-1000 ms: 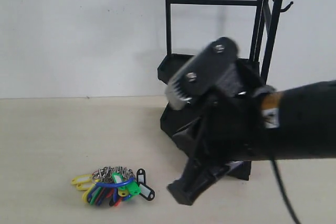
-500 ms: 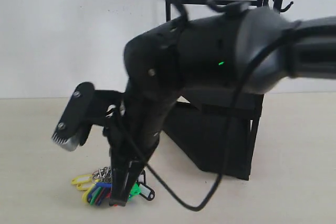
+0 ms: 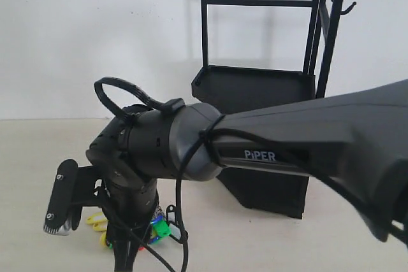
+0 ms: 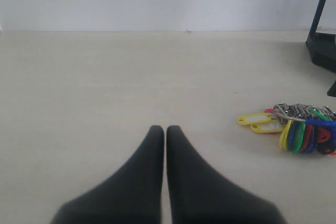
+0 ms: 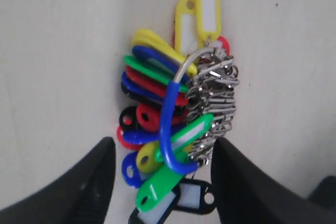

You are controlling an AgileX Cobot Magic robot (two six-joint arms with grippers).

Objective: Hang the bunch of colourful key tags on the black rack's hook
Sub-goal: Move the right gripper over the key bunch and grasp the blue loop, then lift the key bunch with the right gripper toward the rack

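The colourful key tag bunch (image 5: 152, 85) lies flat on the beige table, its blue loop (image 5: 168, 124) arching over the metal rings. My right gripper (image 5: 164, 145) is open just above it, one finger on each side of the near end of the bunch, not touching. From outside, the right arm reaches across to the front left and hides most of the key tag bunch (image 3: 159, 229); only yellow, green, black, blue and red parts peek out. The black rack (image 3: 268, 87) stands at the back, its hook (image 3: 348, 8) sticking out top right. My left gripper (image 4: 161, 130) is shut and empty, left of the key tag bunch (image 4: 299, 128).
A white wall runs behind the table. The rack's lower tray (image 3: 274, 189) sits right beside the right arm's forearm. A black cable (image 3: 182, 240) hangs off the arm down to the tabletop. A corner of the rack's base (image 4: 321, 45) shows in the left wrist view.
The right arm has swung from in front of the rack over to the left and down. Its open gripper now straddles the key tag bunch, which has not moved.
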